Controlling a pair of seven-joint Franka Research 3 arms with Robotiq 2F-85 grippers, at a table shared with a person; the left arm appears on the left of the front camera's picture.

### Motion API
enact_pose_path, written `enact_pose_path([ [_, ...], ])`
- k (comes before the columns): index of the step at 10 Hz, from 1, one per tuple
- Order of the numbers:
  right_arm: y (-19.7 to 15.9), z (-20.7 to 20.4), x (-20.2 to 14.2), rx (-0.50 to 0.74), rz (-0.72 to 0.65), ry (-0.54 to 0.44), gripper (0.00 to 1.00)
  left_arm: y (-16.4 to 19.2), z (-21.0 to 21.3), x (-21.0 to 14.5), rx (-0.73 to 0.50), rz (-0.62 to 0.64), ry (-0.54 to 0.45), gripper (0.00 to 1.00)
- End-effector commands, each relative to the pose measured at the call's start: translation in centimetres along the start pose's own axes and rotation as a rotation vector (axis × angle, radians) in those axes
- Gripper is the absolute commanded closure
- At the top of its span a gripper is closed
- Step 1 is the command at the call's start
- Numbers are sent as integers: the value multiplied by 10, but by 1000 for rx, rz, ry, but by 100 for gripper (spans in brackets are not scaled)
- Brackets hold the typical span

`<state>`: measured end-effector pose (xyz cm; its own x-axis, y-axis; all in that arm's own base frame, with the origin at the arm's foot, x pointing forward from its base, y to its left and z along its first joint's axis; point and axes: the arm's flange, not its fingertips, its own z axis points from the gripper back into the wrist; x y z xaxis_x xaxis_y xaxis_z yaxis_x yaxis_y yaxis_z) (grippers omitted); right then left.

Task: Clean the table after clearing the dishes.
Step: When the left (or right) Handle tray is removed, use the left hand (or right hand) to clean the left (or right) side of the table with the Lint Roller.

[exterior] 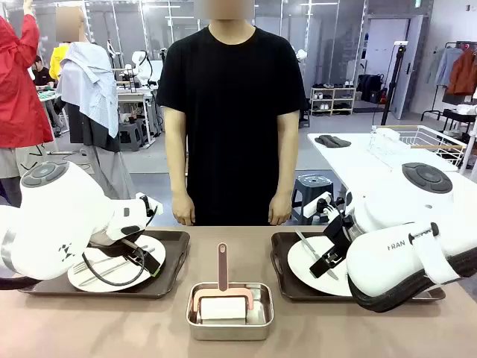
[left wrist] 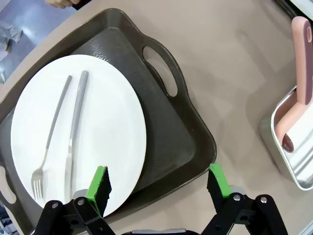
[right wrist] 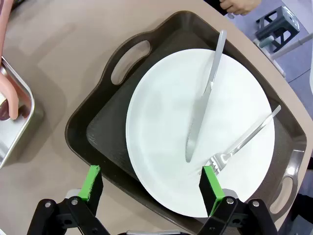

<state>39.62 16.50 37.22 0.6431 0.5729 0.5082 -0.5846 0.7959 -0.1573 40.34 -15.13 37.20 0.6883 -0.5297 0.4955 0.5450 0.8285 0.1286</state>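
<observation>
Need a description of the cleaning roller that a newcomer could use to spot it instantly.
On the wide tan table, between the dark trays, a square steel pan sits near the robot's edge. The roller lies inside it, white roll nearest the robot, handle pointing toward the person. It is the only pink thing there; the trays hold white plates.

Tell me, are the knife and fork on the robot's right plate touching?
Apart. The right wrist view shows bare plate between the knife and fork, even at their closest.
</observation>
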Motion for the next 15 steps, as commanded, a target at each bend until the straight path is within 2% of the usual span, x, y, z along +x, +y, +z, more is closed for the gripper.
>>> enact_pose_path([
  [1,0,0,0,0,0,0,0,0,0,0,0,0,0,0],
  [11,0,0,0,-1,0,0,0,-1,0,0,0,-1,0,0],
  [12,-12,8,11,36,-24,9,0,7,3,10,-1,10,2,0],
  [13,-24,15,21,14,-51,7,0,15,8,21,-45,45,-16,0],
  [15,-44,31,47,96,-75,10,0,34,26,43,-54,60,-30,0],
])
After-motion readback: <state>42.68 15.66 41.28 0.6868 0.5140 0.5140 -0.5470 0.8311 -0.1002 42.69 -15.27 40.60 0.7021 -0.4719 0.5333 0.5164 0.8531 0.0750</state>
